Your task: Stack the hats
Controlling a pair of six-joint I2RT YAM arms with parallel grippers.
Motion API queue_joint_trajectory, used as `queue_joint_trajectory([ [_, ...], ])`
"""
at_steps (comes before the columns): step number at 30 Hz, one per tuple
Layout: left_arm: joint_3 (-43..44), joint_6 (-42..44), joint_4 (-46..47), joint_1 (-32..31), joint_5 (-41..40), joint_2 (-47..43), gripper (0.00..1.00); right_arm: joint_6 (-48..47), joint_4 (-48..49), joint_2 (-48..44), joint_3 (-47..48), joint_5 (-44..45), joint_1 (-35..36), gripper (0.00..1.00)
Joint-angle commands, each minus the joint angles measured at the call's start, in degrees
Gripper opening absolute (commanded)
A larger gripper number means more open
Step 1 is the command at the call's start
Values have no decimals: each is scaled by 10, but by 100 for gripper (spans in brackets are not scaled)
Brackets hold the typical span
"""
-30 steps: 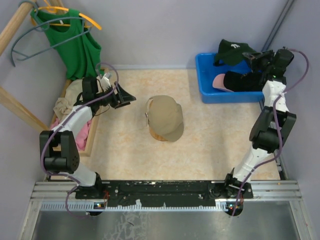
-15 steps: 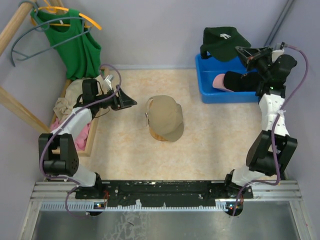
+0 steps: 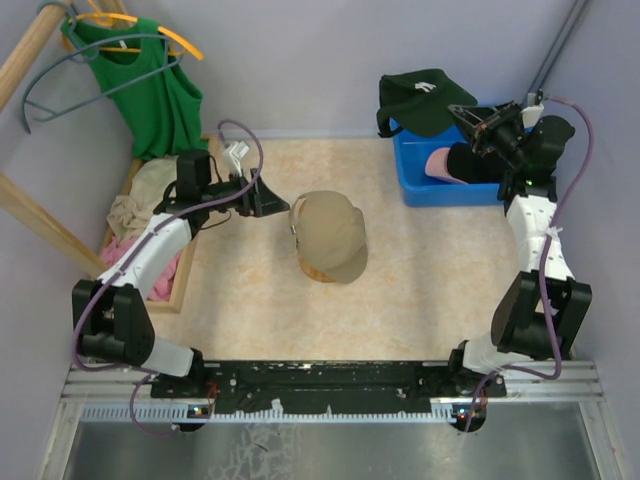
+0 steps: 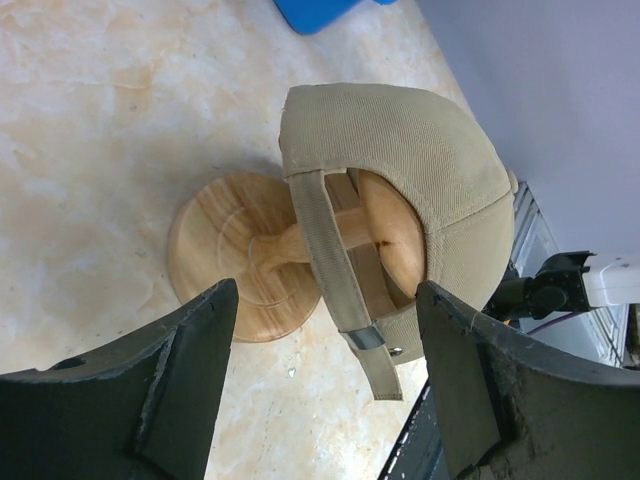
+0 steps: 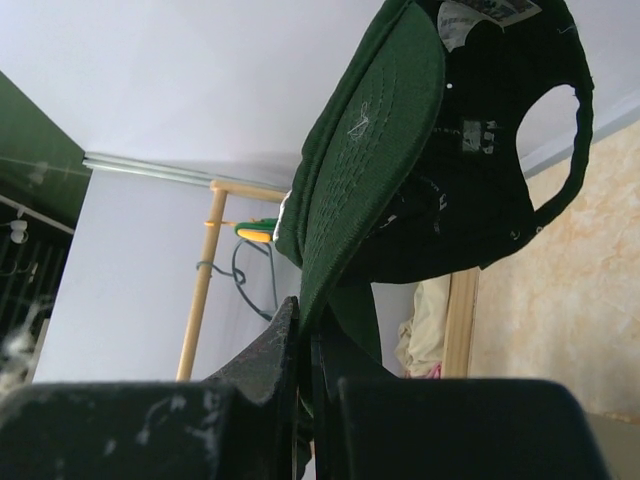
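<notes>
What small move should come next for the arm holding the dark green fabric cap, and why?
Probably the right gripper, shut on the brim of the dark green fabric cap, should carry it left toward the tan fabric cap on its round wooden stand, since the green cap hangs over the blue plastic bin.

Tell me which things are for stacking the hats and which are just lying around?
For the job: tan hat, green hat, pink hat, black hat.
Just lying about: green top, cloths, orange hanger.
</notes>
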Motion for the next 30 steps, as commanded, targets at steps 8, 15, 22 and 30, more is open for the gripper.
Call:
queue_joint_trajectory([
  [8,41,51,-50,-42,-68,28,78,4,36,-44,-8,-9,12,0],
  [15,44,46,-53,-52,-75,54,77,-4,27,-53,-7,-11,27,0],
  [22,47,35,-46,-60,-64,75,60,-16,16,-63,-21,-18,50,0],
  [30,32,23,-42,-61,-52,89,21,-26,8,-75,-32,-30,61,0],
])
